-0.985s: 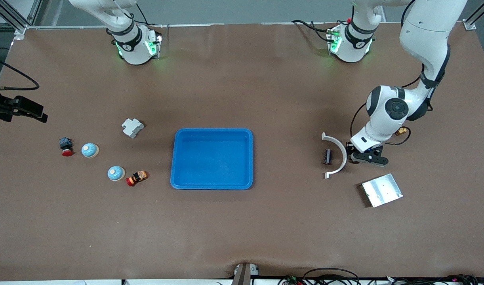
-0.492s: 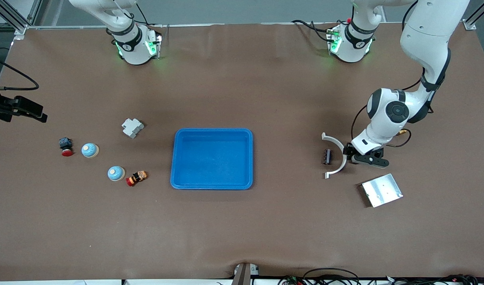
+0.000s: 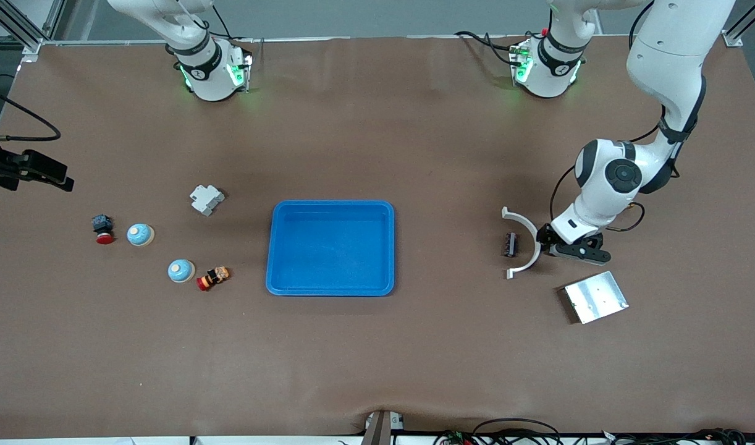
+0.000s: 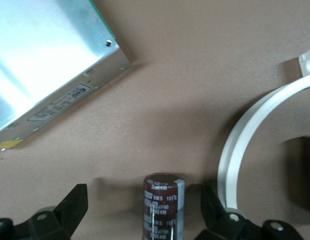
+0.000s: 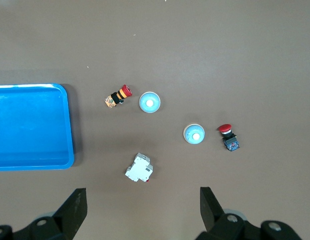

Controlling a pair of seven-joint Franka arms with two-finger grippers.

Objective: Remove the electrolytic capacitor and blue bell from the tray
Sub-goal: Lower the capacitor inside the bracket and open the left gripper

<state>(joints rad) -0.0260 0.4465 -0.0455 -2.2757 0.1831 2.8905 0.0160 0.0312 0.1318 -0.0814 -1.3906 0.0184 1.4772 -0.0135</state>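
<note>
While the right arm waits up high over its end of the table, its gripper point(image 5: 140, 220) spread wide, the left gripper point(image 3: 547, 238) sits low at mid-right of the front view, just beside a white arc point(image 3: 526, 242). Fingers point(image 4: 70, 210) are apart w/ the capacitor point(image 4: 163, 205) between them, a dark red-brown cylinder at bottom centre of the left wrist view; no grip shown, gaps on both sides. In that wrist view the arc point(image 4: 244, 145) curves close by one finger, and a metal box point(image 4: 45, 65) fills the upper left. In the front view the box point(image 3: 595, 296) lies lower right of the gripper, and a small dark part point(image 3: 511, 244) sits inside the arc's curve.

Blue tray point(image 3: 278, 247) is at centre. Two bells sit at left-centre: bell 1 point(image 3: 141, 234) beside a red button point(image 3: 103, 228), bell 2 point(image 3: 181, 271) lower, next to a red-orange switch point(image 3: 212, 277). Grey breaker point(image 3: 206, 199) lies above them, nearer the tray.
</note>
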